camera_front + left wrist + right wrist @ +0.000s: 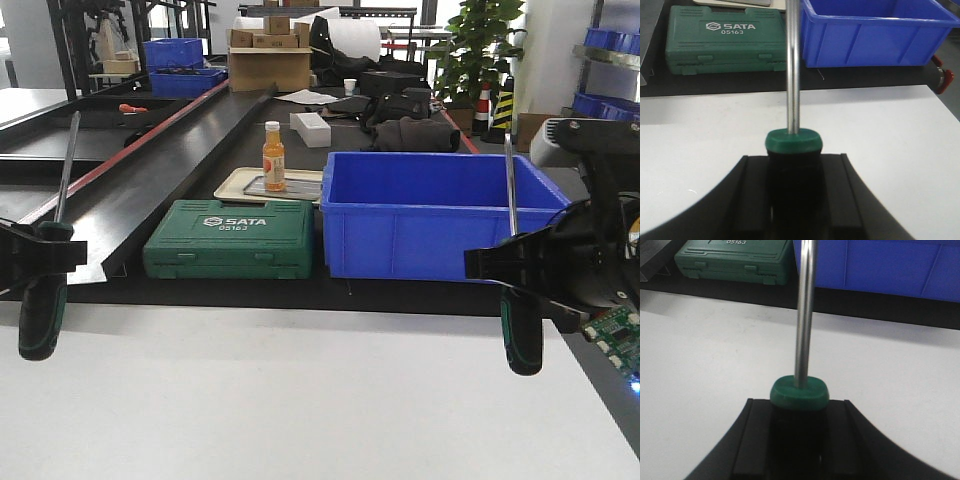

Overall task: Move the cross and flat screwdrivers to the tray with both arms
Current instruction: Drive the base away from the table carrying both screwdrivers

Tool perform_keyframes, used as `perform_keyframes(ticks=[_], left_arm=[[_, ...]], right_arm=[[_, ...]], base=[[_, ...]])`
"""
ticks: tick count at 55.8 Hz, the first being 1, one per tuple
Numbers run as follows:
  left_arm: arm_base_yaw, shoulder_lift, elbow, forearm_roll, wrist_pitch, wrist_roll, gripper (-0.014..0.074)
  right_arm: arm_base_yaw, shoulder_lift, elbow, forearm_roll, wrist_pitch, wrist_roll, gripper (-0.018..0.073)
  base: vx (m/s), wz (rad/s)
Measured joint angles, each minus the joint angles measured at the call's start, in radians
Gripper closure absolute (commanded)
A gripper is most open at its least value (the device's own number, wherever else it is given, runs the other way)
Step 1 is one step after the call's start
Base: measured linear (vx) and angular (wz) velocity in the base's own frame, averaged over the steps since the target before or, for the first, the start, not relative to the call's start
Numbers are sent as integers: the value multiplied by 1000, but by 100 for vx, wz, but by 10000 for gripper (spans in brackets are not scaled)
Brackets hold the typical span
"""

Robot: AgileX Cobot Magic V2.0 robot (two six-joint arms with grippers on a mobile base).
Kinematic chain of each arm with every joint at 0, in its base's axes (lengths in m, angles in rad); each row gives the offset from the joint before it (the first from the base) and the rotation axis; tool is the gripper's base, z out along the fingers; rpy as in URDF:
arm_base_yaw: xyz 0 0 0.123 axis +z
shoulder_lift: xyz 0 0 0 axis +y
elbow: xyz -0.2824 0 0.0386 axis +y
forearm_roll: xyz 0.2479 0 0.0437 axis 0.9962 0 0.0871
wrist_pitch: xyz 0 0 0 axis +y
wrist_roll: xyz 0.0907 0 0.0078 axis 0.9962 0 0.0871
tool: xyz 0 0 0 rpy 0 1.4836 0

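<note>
Both screwdrivers (42, 320) show black handles, green collars, silver shafts.

Left screwdriver (42, 315), case (230, 240), bin (430, 220) left to right, right screwdriver (522, 340) before bin

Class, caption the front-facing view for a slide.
Left gripper holds one screwdriver, right gripper the other screwdriver, shafts up, over a white table.
</note>
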Motion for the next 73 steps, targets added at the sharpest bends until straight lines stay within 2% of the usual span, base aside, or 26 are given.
perform_keyframes(ticks=[47, 73], left_arm=[[1, 0, 0, 1, 0, 0, 594], [1, 0, 0, 1, 1, 0, 594]], right_arm=[[0, 0, 0, -1, 0, 0, 567], [0, 0, 0, -1, 0, 0, 567]], base=[[-22, -11], [-23, -52]])
